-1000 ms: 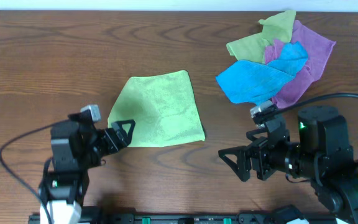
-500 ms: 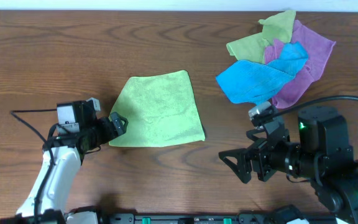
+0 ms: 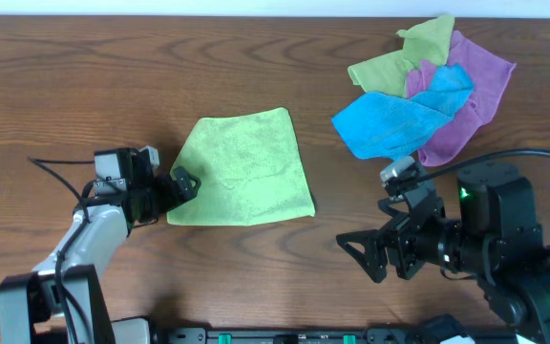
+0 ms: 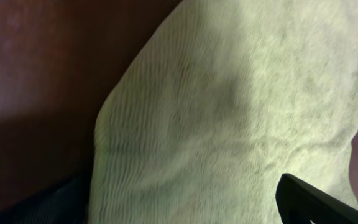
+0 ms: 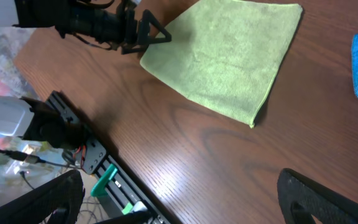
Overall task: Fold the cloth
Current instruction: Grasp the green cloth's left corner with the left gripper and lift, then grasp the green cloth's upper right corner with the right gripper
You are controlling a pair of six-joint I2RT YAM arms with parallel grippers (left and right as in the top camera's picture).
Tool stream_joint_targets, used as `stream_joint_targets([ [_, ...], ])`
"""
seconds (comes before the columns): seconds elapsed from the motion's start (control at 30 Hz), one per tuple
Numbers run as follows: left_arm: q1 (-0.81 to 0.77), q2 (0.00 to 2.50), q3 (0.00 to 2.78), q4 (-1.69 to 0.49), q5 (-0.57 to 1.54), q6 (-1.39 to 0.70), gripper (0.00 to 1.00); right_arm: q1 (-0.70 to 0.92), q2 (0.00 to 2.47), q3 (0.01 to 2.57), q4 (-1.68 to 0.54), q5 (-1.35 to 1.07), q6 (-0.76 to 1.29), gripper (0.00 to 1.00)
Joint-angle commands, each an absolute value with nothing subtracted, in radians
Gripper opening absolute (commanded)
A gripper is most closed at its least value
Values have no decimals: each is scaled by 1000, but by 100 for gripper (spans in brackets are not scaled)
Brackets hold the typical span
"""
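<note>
A light green cloth lies flat on the wooden table, left of centre. It fills the left wrist view and shows in the right wrist view. My left gripper is low at the cloth's near-left edge. It is open, its two fingers apart with the cloth's edge between them. My right gripper is open and empty over bare table to the right of the cloth, its fingers wide apart.
A pile of cloths lies at the back right: a blue one, a purple one and an olive-green one. The table's front edge with a black rail and green clamp is close under the right gripper.
My left arm has reached forward and down, bringing its gripper from above onto the cloth's near-left edge. The right arm and the cloth have not moved.
</note>
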State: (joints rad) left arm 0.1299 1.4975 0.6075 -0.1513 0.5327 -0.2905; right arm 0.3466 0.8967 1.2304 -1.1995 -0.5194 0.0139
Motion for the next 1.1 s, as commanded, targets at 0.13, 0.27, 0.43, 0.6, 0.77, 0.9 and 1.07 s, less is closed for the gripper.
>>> stream_joint_targets([
  [0.13,131,1615,604,10,583,-363,95,354,897,1243,-1200,-520,-8,99],
  [0.27,131,1700,604,160,677,-431,96,354,897,1243,-1200,-520,-17,99],
  [0.43,131,1797,620,321,836,-488,96,354,897,1243,-1197,-520,-24,99],
  [0.6,130,1811,695,381,1032,-487,97,354,905,1243,-1192,-520,-32,99],
  [0.77,123,1796,802,492,1280,-524,95,354,943,1243,-1193,-520,-31,99],
  [0.9,93,1748,857,532,1318,-531,94,354,973,1243,-1194,-521,-31,99],
  [1.07,62,1691,882,511,1283,-493,87,354,992,1243,-1197,-527,-31,99],
])
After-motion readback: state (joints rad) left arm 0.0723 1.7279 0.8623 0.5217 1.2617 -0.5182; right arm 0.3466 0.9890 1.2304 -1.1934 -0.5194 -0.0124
